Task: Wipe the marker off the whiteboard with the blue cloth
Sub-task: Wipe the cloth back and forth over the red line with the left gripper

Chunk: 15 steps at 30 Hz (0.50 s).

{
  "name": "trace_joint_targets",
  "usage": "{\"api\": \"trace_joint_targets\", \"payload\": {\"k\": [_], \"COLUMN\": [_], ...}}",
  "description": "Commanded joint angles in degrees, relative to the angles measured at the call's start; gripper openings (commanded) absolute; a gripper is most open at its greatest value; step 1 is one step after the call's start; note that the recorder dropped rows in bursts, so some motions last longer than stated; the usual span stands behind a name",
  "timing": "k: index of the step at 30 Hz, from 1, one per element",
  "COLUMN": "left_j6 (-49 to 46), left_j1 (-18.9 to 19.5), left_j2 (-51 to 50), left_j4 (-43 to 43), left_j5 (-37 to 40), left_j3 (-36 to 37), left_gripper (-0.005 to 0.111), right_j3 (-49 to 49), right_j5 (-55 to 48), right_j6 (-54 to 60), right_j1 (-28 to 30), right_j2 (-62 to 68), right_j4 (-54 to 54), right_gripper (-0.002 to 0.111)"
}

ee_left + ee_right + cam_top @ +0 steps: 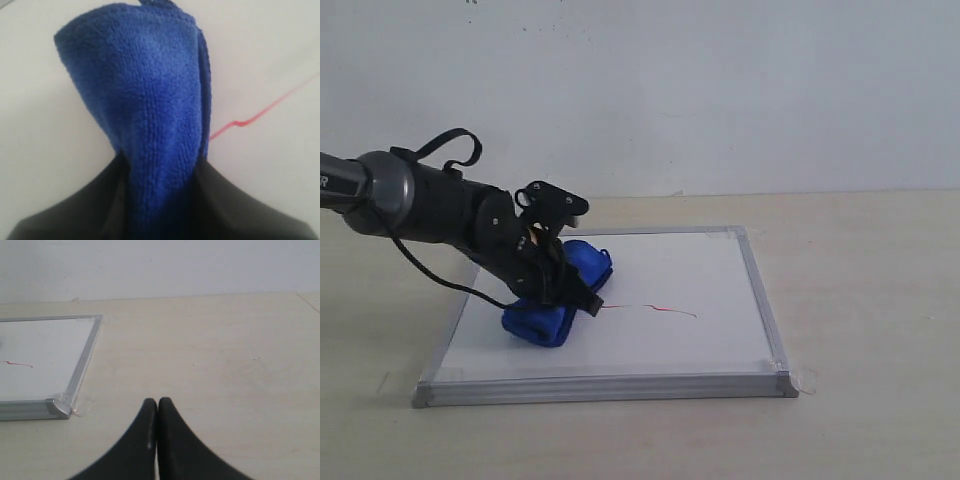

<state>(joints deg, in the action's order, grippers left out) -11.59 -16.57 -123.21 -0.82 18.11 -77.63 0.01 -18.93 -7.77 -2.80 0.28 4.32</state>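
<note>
The whiteboard (710, 270) lies flat on the table, silver-framed with tape tabs at its corners. A thin wavy red marker line (665, 311) runs across its middle. My left gripper (558, 285) is shut on the blue cloth (552, 318), which rests on the board just left of the line's left end. In the left wrist view the blue cloth (150, 110) is pinched between the black fingers (225, 200), and the marker line (260, 115) starts at its edge. My right gripper (158, 402) is shut and empty over the bare table, off the whiteboard's corner (55, 407).
The light wooden table (860, 250) surrounds the board. A white wall (720, 90) stands behind. The left arm (430, 205) reaches in from the left over the board's left side. A clear tape tab (807, 379) sticks out at the near right corner.
</note>
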Motion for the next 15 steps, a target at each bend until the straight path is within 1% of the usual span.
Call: {"api": "trace_joint_targets", "payload": {"k": [1, 3, 5, 8, 11, 13, 15], "left_j6": [-1.0, -1.7, 0.9, 5.7, 10.1, 10.3, 10.3], "left_j1": [-3.5, -3.7, -2.2, 1.9, 6.9, 10.1, 12.4], "left_j2": [-1.1, -1.1, -1.1, -1.1, -1.1, -1.1, -1.1], "left_j4": [-0.5, 1.7, 4.7, 8.1, 10.8, 10.8, 10.7], "left_j5": [4.6, 4.5, 4.3, 4.0, 4.9, 6.0, 6.9], "left_j3": [0.3, 0.3, 0.3, 0.2, 0.2, 0.2, 0.2], "left_gripper": [0.004, 0.004, 0.004, 0.004, 0.004, 0.004, 0.004], "right_j3": [0.0, 0.0, 0.0, 0.0, 0.0, 0.0, 0.0], "right_j5": [0.3, 0.3, 0.3, 0.3, 0.3, 0.3, 0.3], "right_j6": [0.0, 0.0, 0.0, 0.0, 0.0, 0.0, 0.0], "right_j1": [0.5, 0.5, 0.5, 0.5, 0.5, 0.5, 0.5], "right_j2": [-0.3, -0.3, -0.3, -0.3, -0.3, -0.3, -0.3], "right_j4": [0.3, 0.3, 0.3, 0.3, 0.3, 0.3, 0.3], "right_gripper": [0.000, 0.000, 0.000, 0.000, 0.000, 0.000, 0.000]}}
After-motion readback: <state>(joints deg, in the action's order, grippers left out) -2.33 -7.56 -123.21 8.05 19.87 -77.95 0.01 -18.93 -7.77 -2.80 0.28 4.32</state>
